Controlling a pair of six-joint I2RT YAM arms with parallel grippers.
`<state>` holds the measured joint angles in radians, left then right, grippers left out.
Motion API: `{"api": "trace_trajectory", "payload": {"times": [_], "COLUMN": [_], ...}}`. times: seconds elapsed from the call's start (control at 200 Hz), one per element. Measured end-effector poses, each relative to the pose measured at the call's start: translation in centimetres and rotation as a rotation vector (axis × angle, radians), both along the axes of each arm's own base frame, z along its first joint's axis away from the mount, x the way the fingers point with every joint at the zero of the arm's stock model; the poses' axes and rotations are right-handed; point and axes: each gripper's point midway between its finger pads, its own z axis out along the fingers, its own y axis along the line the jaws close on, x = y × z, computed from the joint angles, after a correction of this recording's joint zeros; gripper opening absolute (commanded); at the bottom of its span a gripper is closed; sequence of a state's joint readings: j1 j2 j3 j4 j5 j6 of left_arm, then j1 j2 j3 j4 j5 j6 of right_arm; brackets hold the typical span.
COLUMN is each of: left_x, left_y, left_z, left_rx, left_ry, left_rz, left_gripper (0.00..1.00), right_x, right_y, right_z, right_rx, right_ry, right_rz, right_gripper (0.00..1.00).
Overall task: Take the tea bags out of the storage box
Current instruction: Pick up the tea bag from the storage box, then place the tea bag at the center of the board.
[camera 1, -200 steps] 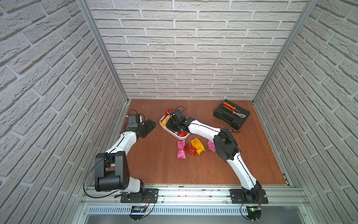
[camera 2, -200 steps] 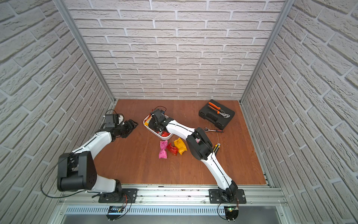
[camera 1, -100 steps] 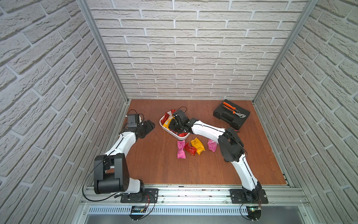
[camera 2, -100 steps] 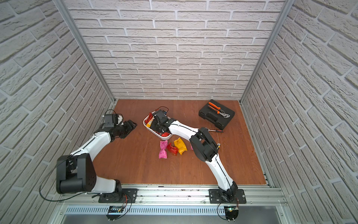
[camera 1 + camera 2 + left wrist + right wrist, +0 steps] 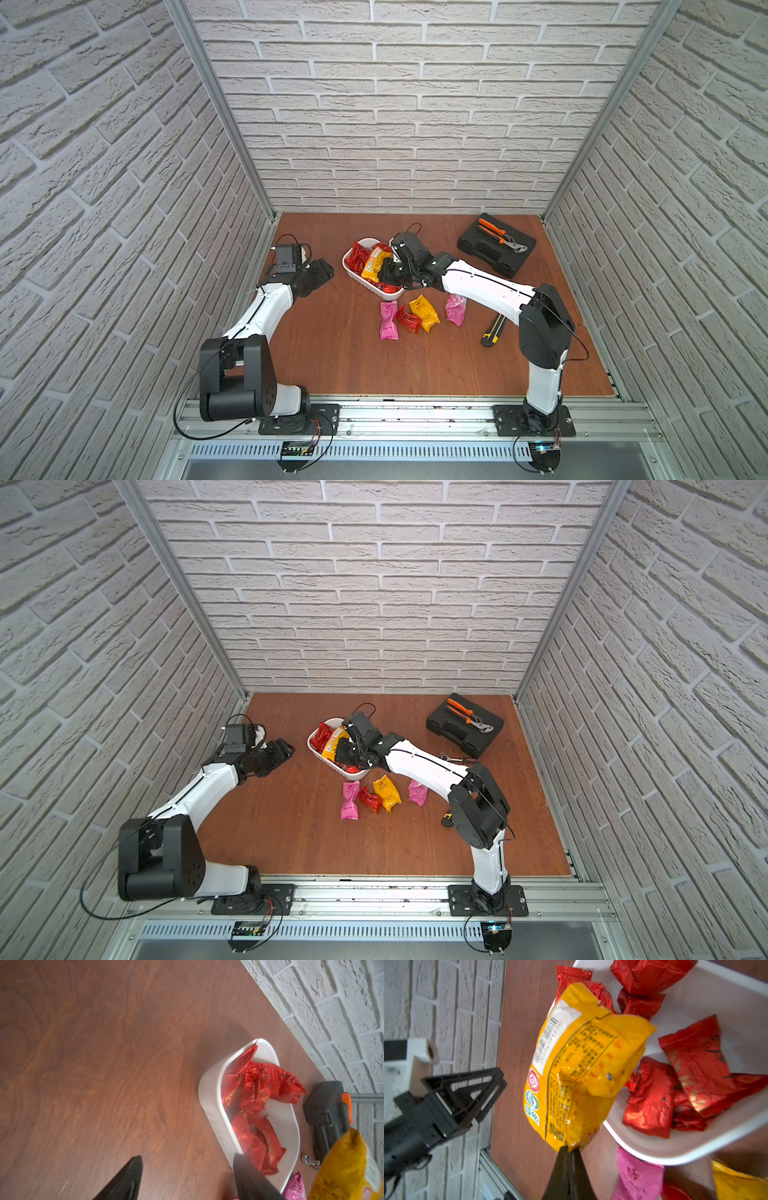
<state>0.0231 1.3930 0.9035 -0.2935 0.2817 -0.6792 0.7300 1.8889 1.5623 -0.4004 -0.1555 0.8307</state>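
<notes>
Over the storage box (image 5: 360,281), toward the tabletop's (image 5: 332,353) back edge: right gripper (image 5: 569,1149) pinched tight on yellow tea bag's (image 5: 581,1059) corner. Red tea bags (image 5: 255,1084) lie inside box. Left gripper (image 5: 187,1160) jaws wide, empty, near box.

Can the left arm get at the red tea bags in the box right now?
Probably yes: the open left gripper is beside the storage box, and the red tea bags lie uncovered. The right gripper, shut on a yellow tea bag over the box, may crowd it.

Crinkly glossy foil tea bags (image 5: 652,1097), smooth white plastic (faintly glossy) storage box (image 5: 675,1151)
</notes>
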Motion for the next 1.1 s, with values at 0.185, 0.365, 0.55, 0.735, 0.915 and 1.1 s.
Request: {"api": "trace_trajectory", "payload": {"times": [0.185,0.365,0.55,0.735,0.915,1.1], "left_x": [0.1,0.1,0.5,0.6,0.2,0.1], "left_y": [-1.6,-3.0,-4.9,-7.3,-8.3,-8.7], "left_z": [0.5,-0.1,-0.9,-0.5,-1.1,-2.1], "left_rx": [0.018,0.010,-0.046,-0.104,-0.157,-0.199], "left_ry": [-0.016,0.000,0.030,0.029,0.061,0.100], "left_rz": [-0.049,-0.072,-0.040,0.004,0.085,0.145], "left_gripper": [0.73,0.72,0.70,0.65,0.60,0.58], "right_x": [-2.7,-3.3,-3.3,-3.3,-2.2,-1.9], "right_y": [-4.7,-12.1,-16.4,-17.4,-18.3,-19.2], "right_z": [0.9,0.2,-2.4,-5.7,-8.1,-9.1], "right_rx": [-0.096,-0.168,-0.237,-0.310,-0.378,-0.417], "right_ry": [-0.010,0.028,0.109,0.188,0.226,0.235], "right_rz": [0.115,0.105,0.126,0.203,0.238,0.244], "right_gripper": [0.03,0.03,0.03,0.03,0.03,0.04]}}
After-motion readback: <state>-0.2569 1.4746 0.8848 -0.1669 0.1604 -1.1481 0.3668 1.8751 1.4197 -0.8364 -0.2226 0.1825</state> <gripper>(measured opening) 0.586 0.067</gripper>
